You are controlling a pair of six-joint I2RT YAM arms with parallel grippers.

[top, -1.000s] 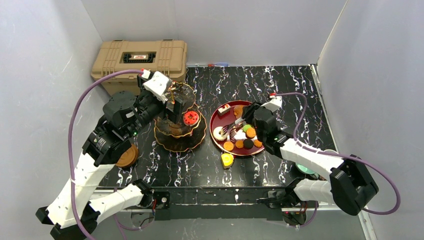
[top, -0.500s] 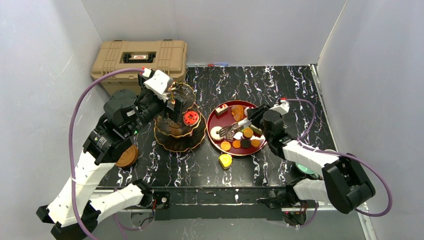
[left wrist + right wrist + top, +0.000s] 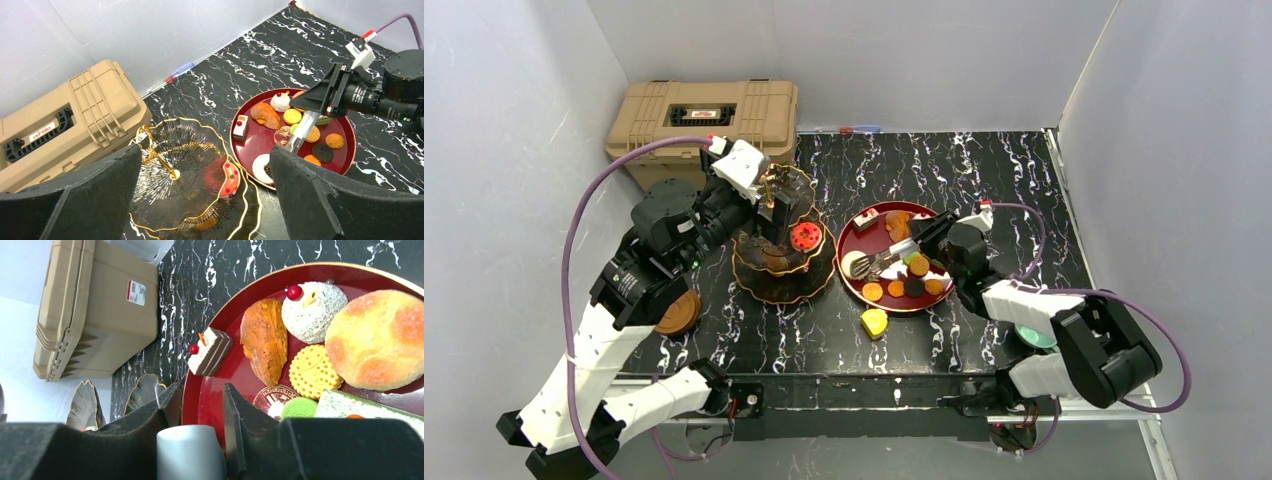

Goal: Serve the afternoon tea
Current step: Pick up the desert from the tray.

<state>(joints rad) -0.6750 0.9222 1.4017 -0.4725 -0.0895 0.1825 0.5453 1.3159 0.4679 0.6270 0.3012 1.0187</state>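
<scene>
Picking step: the right gripper [image 3: 916, 242], jaws clamping a silver utensil [image 3: 882, 263], reaches over the sweets [image 3: 919, 265] on the red tray [image 3: 869, 235] at frame centre. The left gripper [image 3: 776, 212], jaws wide, hovers over the stand [image 3: 819, 275]. Next, probably pinch one sweet.

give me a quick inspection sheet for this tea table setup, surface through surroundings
surface: black marbled table with white veins
job's things: three-tier stand carrying a red sweet; red tray full of sweets; yellow sweet loose on the table; brown saucer by the left arm; teal cup partly hidden under the right arm
clutter: tan case at the back left; pen at the back edge
grippers: left claw open above the stand; right claw shut on a silver utensil over the tray
cables: purple cables loop off both arms, clear of the sweets
surroundings: plain grey walls, nothing else seen
</scene>
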